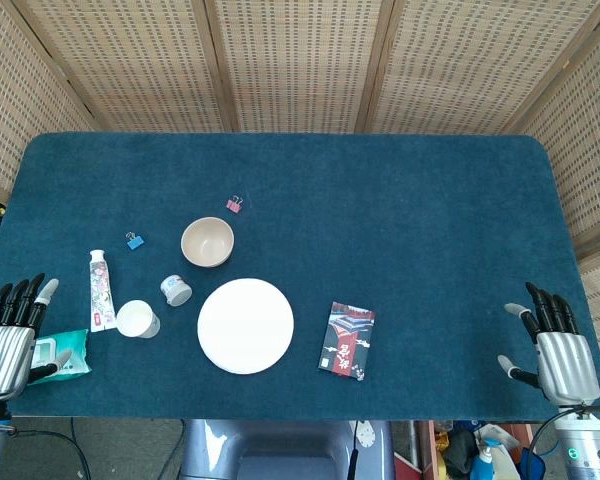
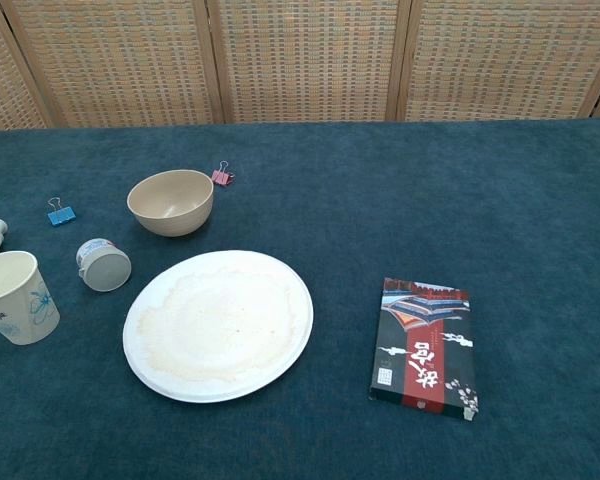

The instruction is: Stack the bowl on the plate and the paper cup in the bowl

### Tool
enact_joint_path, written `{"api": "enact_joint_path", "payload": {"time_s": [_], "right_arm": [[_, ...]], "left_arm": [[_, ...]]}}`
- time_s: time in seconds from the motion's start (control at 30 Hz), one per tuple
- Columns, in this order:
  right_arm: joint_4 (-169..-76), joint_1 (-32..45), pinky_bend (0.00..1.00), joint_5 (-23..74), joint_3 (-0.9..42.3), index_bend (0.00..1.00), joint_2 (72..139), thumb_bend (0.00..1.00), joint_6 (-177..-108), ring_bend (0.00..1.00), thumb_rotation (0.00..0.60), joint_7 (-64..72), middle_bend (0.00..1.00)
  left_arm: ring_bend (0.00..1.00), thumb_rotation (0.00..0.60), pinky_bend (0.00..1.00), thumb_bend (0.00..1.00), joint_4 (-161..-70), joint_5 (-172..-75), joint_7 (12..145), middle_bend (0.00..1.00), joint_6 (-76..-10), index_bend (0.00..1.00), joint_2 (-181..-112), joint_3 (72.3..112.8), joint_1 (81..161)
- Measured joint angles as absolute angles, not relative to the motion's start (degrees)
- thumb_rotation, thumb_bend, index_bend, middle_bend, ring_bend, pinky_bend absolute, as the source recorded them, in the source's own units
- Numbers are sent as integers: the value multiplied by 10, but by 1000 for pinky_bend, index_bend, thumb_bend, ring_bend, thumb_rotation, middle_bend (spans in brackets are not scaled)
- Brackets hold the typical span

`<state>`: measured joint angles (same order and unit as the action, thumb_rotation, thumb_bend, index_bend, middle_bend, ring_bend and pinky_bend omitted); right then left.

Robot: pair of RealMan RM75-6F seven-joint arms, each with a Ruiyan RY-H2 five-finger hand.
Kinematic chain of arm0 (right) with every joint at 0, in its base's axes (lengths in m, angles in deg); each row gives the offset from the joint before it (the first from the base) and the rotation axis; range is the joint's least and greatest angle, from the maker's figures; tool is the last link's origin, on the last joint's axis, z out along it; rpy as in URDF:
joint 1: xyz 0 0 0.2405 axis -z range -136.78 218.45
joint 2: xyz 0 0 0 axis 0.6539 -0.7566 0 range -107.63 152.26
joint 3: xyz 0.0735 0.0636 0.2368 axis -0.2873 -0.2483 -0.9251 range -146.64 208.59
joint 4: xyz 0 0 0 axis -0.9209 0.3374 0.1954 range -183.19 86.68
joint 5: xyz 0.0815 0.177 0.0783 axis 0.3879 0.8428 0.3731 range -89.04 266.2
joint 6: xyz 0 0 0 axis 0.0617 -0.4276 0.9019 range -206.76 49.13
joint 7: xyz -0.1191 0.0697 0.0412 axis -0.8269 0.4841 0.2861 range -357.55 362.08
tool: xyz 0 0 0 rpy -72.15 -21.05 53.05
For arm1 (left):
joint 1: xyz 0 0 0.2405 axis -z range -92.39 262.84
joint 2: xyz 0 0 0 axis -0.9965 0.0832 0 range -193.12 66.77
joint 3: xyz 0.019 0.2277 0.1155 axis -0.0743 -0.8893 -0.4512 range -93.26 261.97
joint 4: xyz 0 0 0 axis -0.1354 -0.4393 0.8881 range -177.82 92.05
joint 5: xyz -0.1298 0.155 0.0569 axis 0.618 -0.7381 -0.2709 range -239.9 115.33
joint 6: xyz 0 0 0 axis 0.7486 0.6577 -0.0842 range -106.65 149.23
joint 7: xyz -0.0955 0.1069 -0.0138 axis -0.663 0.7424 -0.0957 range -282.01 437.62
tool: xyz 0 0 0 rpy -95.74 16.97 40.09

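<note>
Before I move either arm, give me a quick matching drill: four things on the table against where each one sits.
Things:
1. bowl
2. paper cup
3. dark box
4. pink clip

Places:
A. right of the plate
B. left of the plate, beside the tube
C. just behind the plate
D. behind the bowl, farthest back

Pairs: 1-C, 2-B, 3-A, 4-D
</note>
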<state>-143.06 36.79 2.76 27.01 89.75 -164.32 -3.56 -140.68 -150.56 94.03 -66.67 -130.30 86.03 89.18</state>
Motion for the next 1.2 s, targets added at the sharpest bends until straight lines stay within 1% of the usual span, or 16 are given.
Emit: {"api": "enact_joint_path", "payload": {"time_s": [0.83,1.2], "right_arm": [[-1431,366,0,30,269,223,903,149,-1642,0,600,-50,0],[-1429,367,0,30,269,223,901,149,-1643,0,600,-43,0]], "left_arm": [[0,600,0,42,-1409,-1503,934,0,-666,0,-1301,863,893],[0,600,0,63,-1411,-1508,940,0,-668,0,-1304,862,893]]}}
